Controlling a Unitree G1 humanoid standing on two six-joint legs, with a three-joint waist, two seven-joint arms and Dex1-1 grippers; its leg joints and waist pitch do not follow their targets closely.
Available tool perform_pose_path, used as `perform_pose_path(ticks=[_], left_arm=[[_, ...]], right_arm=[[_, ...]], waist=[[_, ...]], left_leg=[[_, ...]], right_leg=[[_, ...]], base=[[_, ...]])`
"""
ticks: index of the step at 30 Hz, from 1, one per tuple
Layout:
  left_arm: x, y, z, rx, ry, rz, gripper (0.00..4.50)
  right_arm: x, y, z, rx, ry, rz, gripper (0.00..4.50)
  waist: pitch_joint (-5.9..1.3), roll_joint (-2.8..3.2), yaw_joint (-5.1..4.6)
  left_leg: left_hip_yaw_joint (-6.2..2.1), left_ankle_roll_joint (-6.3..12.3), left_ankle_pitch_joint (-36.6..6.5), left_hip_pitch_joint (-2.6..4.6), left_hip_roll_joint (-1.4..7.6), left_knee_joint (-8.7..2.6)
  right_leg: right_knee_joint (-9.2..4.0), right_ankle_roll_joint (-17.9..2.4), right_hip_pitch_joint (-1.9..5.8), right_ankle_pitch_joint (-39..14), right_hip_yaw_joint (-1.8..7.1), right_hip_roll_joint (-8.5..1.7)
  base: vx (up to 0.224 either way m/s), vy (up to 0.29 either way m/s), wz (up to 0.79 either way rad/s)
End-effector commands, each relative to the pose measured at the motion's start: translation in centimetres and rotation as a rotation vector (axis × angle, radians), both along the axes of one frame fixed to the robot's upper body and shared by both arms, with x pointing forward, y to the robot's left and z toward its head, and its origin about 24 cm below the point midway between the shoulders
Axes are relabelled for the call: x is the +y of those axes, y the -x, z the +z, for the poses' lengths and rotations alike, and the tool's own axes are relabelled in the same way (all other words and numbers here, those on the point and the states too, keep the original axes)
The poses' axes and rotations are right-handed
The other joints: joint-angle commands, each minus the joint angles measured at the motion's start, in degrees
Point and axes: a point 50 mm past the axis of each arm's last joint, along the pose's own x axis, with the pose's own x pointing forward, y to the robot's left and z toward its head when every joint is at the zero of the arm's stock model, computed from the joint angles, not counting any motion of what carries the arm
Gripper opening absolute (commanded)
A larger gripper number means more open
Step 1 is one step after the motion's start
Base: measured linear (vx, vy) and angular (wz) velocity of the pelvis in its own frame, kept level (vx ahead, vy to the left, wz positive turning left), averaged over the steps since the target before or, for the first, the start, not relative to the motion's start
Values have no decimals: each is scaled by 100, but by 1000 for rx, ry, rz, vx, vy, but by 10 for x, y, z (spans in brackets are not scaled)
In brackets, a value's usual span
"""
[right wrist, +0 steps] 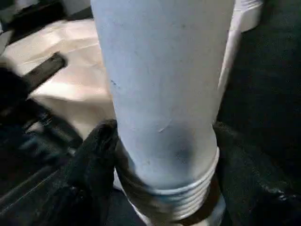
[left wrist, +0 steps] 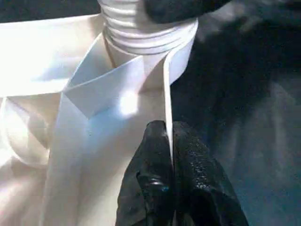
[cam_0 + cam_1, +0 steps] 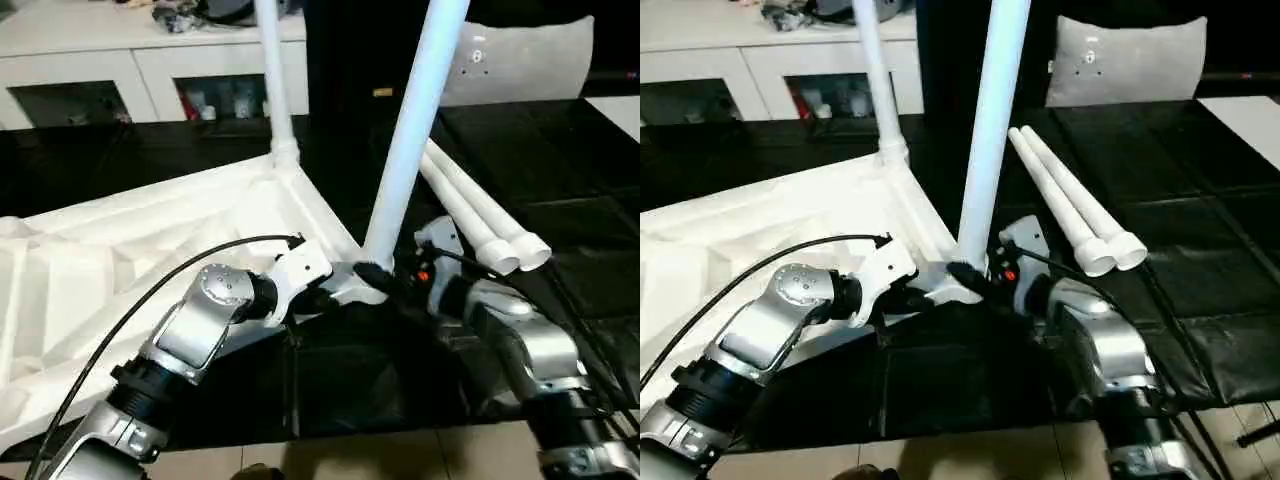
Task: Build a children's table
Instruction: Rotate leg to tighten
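At the near corner socket, right gripper (image 1: 164, 160) clasps the stiff, light, slippery leg (image 3: 410, 150) near its thread; left gripper (image 2: 169, 155), closed, pinches the tabletop (image 3: 120, 260) rim.

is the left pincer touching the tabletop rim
Touching. The left wrist view shows the left pincer with its black fingers shut on the thin white rim of the tabletop, just below the corner socket.

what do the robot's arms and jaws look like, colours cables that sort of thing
Both forearms are rounded silver metal segments with black joint collars. The left arm ends in a white wrist housing, with a thin black cable arcing over it. The right arm has black cables alongside and a small orange-red light near its white wrist. Each gripper's fingers are black with a slightly textured, rubbery look.
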Motion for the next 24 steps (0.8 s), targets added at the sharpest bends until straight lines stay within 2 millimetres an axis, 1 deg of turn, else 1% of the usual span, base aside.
perform_pose_path(ticks=[1,2,5,8,9,11,13,18,19,22,23,24], left_arm=[[-8,-1,15,-65,28,-80,0],[-8,0,15,-62,27,-90,0],[-8,1,14,-57,27,-119,0],[-7,1,14,-53,21,-129,0],[-7,1,14,-53,19,-130,0],[-5,0,14,-54,12,-130,0],[-4,-1,14,-56,9,-130,0],[-2,-4,15,-61,2,-127,0],[-1,-4,15,-61,1,-127,0],[-1,-3,14,-62,-2,-128,0],[0,-3,13,-62,-4,-129,0],[0,-3,13,-62,-4,-130,0]], right_arm=[[1,3,1,22,-25,41,267],[1,3,1,27,-23,44,267],[1,2,-3,50,3,59,267],[-1,2,-4,68,23,61,267],[-1,2,-5,72,24,61,267],[-5,4,-6,90,37,70,267],[-8,5,-7,98,50,69,267],[-11,7,-14,105,92,72,267],[-8,8,-17,98,97,75,267],[-4,10,-23,86,110,72,267],[-2,13,-30,76,123,61,267],[-1,14,-33,80,120,51,267]], waist=[[-434,-71,-6],[-431,-85,-10],[-426,-87,-17],[-430,-88,-18],[-435,-74,-13],[-439,-85,-10],[-441,-81,-1],[-439,-96,0],[-439,-79,2],[-436,-80,-10],[-432,-54,-15],[-422,-58,-24]], left_leg=[[-129,420,-786,177,312,-335],[-129,391,-820,171,313,-338],[-135,321,-883,172,312,-344],[-136,306,-859,172,309,-339],[-133,304,-846,175,306,-334],[-131,319,-818,171,306,-331],[-134,329,-805,170,307,-326],[-133,316,-843,169,304,-327],[-138,305,-856,168,305,-326],[-137,274,-932,169,304,-332],[-142,251,-988,172,305,-336],[-136,235,-1056,178,305,-340]], right_leg=[[-391,-1267,240,-572,231,-446],[-393,-1262,237,-646,229,-448],[-402,-1232,232,-840,228,-456],[-399,-1220,235,-826,229,-453],[-400,-1226,229,-796,230,-453],[-390,-1241,234,-720,229,-450],[-387,-1249,239,-691,228,-457],[-390,-1241,238,-754,225,-456],[-389,-1237,237,-782,225,-461],[-399,-1232,228,-845,224,-456],[-407,-1230,225,-907,224,-463],[-425,-1223,212,-971,227,-459]], base=[[0,0,0],[0,0,0],[0,0,0],[0,0,0],[0,0,0],[0,0,0],[0,0,0],[0,0,0],[0,0,0],[0,0,0],[0,0,0],[0,0,0]])
